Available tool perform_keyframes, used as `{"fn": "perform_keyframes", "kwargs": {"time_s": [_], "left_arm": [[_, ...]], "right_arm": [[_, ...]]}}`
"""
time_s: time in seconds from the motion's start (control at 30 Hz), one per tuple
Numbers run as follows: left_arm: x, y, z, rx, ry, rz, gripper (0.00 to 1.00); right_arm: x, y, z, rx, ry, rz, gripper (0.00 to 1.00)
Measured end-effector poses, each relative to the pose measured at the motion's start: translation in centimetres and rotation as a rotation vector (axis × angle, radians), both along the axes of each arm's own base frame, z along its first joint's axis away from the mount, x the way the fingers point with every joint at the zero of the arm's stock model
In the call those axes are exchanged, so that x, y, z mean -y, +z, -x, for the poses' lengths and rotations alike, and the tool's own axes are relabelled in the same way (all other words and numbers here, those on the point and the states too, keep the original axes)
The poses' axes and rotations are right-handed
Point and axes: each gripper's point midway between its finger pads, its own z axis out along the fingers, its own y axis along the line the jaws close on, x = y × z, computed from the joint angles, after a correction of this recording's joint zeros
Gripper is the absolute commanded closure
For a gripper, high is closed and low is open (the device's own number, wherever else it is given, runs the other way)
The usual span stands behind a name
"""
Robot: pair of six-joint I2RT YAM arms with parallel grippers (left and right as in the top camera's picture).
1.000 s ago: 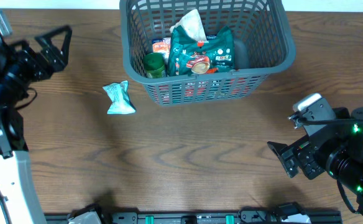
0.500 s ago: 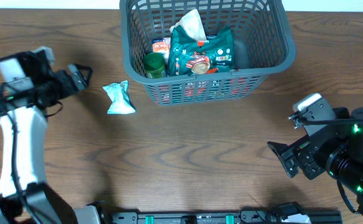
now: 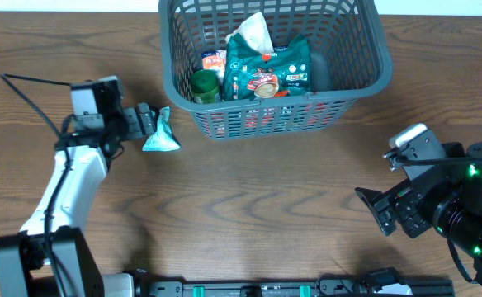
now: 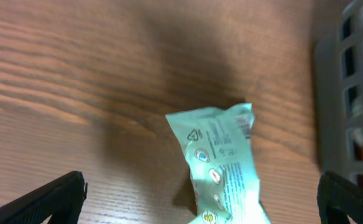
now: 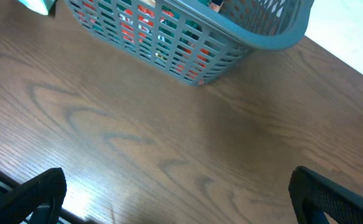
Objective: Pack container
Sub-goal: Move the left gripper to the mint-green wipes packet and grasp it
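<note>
**loose pinch or a knock on the basket: risks at the pickup**

the left pincer is seen with its fingers spread wide and nothing held. the pale green snack packet lies flat on the table, between the two fingertips and slightly ahead of them. the container stands just outside the finger shown at the right of the wrist view, close to the packet. it is already partly filled with a green jar and teal bags.

several failures are judged possible. if the fingers are closed too high, the thin packet may be skimmed and missed. if only a crimped end is caught, it may slide out during the lift. if the pincer is lowered off centre, the packet may be pushed along the wood rather than gripped. the outer finger may strike the lattice wall, so that the container is shoved. a dangling packet may also be snagged on the thick rim during the carry.

the right pincer is held well apart from everything, its fingers also spread and empty.
</note>
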Motion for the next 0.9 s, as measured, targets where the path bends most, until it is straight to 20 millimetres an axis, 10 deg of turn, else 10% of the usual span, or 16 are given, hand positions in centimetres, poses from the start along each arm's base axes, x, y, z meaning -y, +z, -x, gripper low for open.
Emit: {"fn": "perform_keyframes", "kwargs": {"time_s": [0.43,0.9], "left_arm": [[2.4,-6.3,0.5,-0.131,-0.044,-0.119,0.0],[1.1,-7.1,0.0,-0.128,0.012,-0.18,0.66]], "right_arm": [[0.0,0.0,0.0,0.0,-0.001,0.0,0.01],[0.0,0.0,0.0,0.0,-0.001,0.0,0.01]]}}
